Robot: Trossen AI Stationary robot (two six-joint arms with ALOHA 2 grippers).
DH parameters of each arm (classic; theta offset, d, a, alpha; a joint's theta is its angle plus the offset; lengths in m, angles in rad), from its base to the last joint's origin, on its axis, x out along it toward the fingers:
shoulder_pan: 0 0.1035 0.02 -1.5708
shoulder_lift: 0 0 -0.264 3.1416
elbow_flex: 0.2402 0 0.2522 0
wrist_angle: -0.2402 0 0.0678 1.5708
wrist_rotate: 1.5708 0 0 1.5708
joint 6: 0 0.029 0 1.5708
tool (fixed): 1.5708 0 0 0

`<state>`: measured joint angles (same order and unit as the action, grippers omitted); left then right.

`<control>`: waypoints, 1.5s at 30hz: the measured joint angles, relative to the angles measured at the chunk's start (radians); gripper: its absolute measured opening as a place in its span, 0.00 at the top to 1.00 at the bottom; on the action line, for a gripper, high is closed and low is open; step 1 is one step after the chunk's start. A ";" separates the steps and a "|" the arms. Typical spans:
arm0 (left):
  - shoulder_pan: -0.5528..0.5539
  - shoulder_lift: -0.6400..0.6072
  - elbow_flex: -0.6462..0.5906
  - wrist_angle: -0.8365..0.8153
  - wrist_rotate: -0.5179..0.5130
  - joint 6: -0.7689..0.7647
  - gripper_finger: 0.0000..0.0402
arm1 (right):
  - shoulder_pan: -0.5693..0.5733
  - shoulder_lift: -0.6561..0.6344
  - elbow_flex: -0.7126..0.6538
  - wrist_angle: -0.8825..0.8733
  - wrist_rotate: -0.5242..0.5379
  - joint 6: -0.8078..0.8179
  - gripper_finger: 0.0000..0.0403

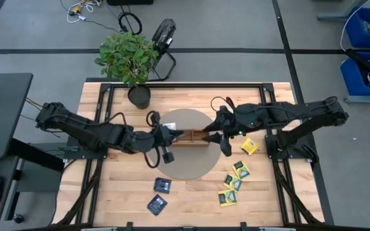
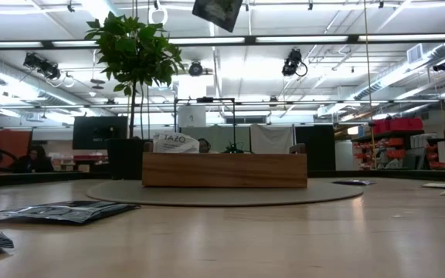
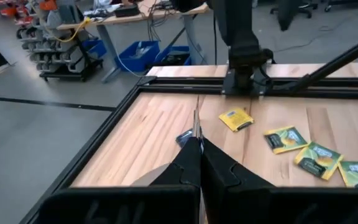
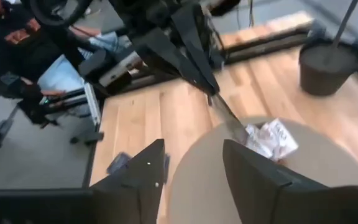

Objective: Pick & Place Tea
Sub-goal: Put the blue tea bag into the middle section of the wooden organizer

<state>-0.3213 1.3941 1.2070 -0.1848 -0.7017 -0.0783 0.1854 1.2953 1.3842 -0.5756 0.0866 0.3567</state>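
Note:
A brown wooden tray (image 1: 193, 136) stands on a round grey mat (image 1: 185, 167) at mid-table. White-faced tea packets (image 2: 174, 143) stick up from the tray's left end and also show in the right wrist view (image 4: 269, 140). My left gripper (image 1: 171, 136) is above that end, shut on a thin tea packet (image 3: 196, 124) seen edge-on. My right gripper (image 1: 212, 136) is part open and empty over the tray's right part. Loose packets lie flat on the table: yellow-green ones (image 1: 235, 181), an orange-yellow one (image 1: 248, 147) and dark blue ones (image 1: 162, 185). My left gripper pinches the tea packet between its two fingers (image 3: 188, 163); the packet's flat faces lie against them. Its free part (image 4: 229, 118) juts out beyond the fingertips, slanting down toward the white packets. It is clear of the table; whether its tip touches those packets, I cannot tell.
A potted plant (image 1: 130, 58) stands at the table's far edge, left of centre. A black frame (image 1: 185, 85) runs around the table top. Two dark packets (image 2: 60, 210) lie near the front left. People sit beyond the table in the right wrist view (image 4: 17, 68).

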 joint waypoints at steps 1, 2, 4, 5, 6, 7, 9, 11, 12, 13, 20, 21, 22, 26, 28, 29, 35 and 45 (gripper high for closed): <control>-0.003 0.000 -0.004 0.002 0.000 -0.001 1.00 | -0.008 0.001 0.000 -0.011 -0.022 0.001 0.58; -0.004 0.000 -0.005 0.004 0.000 -0.004 1.00 | -0.014 0.006 0.000 -0.015 -0.041 -0.003 0.59; -0.004 0.000 -0.005 0.009 0.001 -0.007 1.00 | -0.022 0.019 0.000 -0.020 -0.072 -0.020 0.60; -0.004 0.000 -0.005 0.020 0.001 -0.009 1.00 | -0.025 0.027 0.000 -0.017 -0.085 -0.029 0.60; -0.004 0.000 -0.005 0.036 0.000 -0.012 1.00 | -0.029 0.038 0.005 -0.020 -0.098 -0.041 0.61; -0.004 0.000 -0.005 0.053 0.002 -0.012 1.00 | -0.033 0.052 0.013 -0.025 -0.112 -0.051 0.61; -0.004 0.000 -0.005 0.096 0.032 -0.007 1.00 | -0.042 0.090 0.036 -0.038 -0.135 -0.080 0.61; -0.003 0.000 -0.005 0.111 0.067 -0.017 1.00 | -0.051 0.130 0.074 -0.055 -0.138 -0.113 0.61; -0.003 0.000 -0.005 0.107 0.073 -0.029 1.00 | -0.055 0.147 0.099 -0.064 -0.139 -0.131 0.61; -0.003 0.000 -0.005 0.099 0.074 -0.042 1.00 | -0.059 0.161 0.129 -0.079 -0.140 -0.150 0.61; -0.022 0.000 -0.005 0.045 0.012 -0.073 1.00 | -0.061 0.224 0.322 -0.239 -0.097 -0.264 0.60; -0.027 0.000 -0.005 0.050 0.012 -0.074 1.00 | -0.061 0.234 0.340 -0.266 -0.096 -0.268 0.59; -0.031 0.000 -0.005 0.058 0.013 -0.075 1.00 | -0.063 0.243 0.353 -0.283 -0.096 -0.268 0.58; -0.038 0.000 -0.005 0.066 0.013 -0.070 1.00 | -0.065 0.283 0.365 -0.332 -0.105 -0.267 0.56; -0.037 0.000 -0.005 0.066 0.012 -0.068 1.00 | -0.064 0.293 0.365 -0.330 -0.106 -0.267 0.55; -0.037 0.000 -0.005 0.066 0.011 -0.069 1.00 | -0.064 0.297 0.365 -0.328 -0.106 -0.267 0.55; -0.046 0.000 -0.005 0.066 0.030 -0.087 1.00 | -0.063 0.302 0.367 -0.297 -0.123 -0.265 0.55; -0.054 0.000 -0.005 0.068 0.025 -0.085 1.00 | -0.063 0.306 0.367 -0.302 -0.133 -0.268 0.67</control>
<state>-0.3748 1.3941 1.2018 -0.1169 -0.6770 -0.1634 0.1226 1.6012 1.7512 -0.8774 -0.0460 0.0892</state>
